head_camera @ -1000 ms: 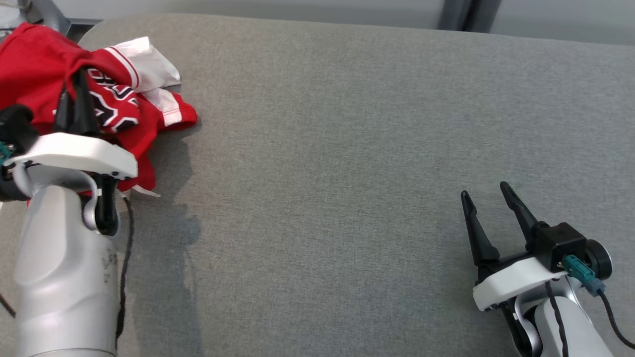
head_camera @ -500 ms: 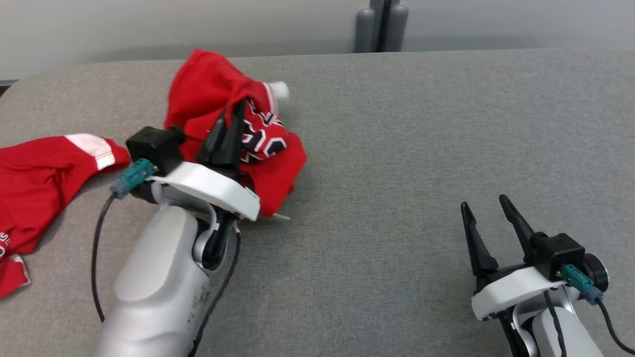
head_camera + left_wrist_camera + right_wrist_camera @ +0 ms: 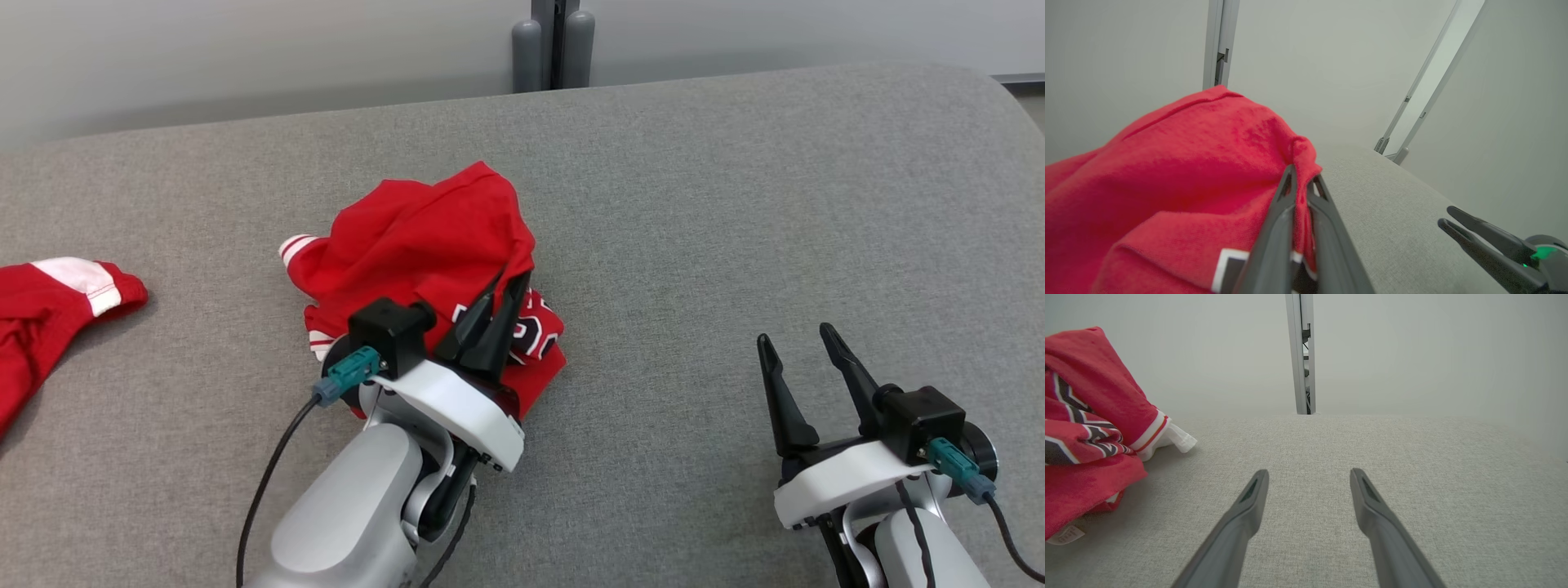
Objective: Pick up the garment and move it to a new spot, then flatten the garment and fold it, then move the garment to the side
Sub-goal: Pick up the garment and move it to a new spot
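Wide grey fabric surface (image 3: 735,204); pale wall (image 3: 245,49), grey post (image 3: 555,41) behind.

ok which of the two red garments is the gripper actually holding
The crumpled red garment in the middle, pinched by the left gripper; the other red garment lies loose at the far left.

the left gripper (image 3: 508,282) and the right gripper (image 3: 794,334) are each formed of two long dark tapered fingers (image 3: 782,392) set in a white curved shell (image 3: 457,404). a black camera block (image 3: 390,325), a teal connector (image 3: 347,372) and a black cable (image 3: 268,480) are mounted alongside; rounded silver-grey forearms (image 3: 351,523) are seen below.
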You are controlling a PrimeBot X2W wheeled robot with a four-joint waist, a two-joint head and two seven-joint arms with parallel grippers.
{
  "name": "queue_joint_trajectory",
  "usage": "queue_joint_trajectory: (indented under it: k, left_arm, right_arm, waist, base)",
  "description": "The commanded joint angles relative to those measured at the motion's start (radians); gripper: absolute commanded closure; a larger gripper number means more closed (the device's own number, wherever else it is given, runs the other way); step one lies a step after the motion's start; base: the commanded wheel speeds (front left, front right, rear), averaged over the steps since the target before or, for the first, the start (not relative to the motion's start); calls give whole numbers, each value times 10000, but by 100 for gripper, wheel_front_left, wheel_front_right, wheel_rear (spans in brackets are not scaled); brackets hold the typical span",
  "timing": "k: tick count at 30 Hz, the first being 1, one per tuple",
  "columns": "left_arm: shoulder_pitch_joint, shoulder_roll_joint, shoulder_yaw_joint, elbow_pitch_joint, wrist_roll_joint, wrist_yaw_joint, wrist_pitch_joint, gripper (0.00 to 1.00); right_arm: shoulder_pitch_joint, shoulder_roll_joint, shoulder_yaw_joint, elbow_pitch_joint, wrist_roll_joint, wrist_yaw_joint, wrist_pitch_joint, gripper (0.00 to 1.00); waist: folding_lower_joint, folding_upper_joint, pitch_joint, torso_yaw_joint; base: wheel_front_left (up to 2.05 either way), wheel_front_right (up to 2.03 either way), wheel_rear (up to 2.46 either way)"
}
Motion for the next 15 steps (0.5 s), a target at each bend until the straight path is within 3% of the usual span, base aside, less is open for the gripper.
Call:
queue_joint_trajectory:
  k: [1,4,5,6,7,15]
  left_arm:
    - [90,42,-44,-123,-13,33,-23,100]
    - [338,54,-36,-220,133,151,-21,100]
    - [414,55,80,-159,174,262,-21,72]
    - [424,55,245,-184,294,371,-23,20]
    - [467,55,385,-160,448,453,-21,0]
    - [1429,55,2069,-89,1837,724,-20,0]
  right_arm:
    - [101,-33,-17,-22,91,1,-3,0]
    - [120,-36,-56,-23,129,1,-3,0]
    - [118,-35,-62,-13,143,1,-3,0]
    - [108,-35,-48,-16,147,1,-3,0]
    - [94,-35,-33,-21,102,1,-3,0]
    - [291,-37,-159,-39,41,1,-3,0]
  waist:
    - [0,0,-23,-19]
    - [0,0,-88,-1]
    - [0,0,-113,9]
    - [0,0,-134,19]
    - [0,0,-160,32]
    - [0,0,-467,310]
  base:
    - [0,0,0]
    - [0,0,0]
    - [0,0,0]
    - [0,0,0]
    - [0,0,0]
    - [0,0,0]
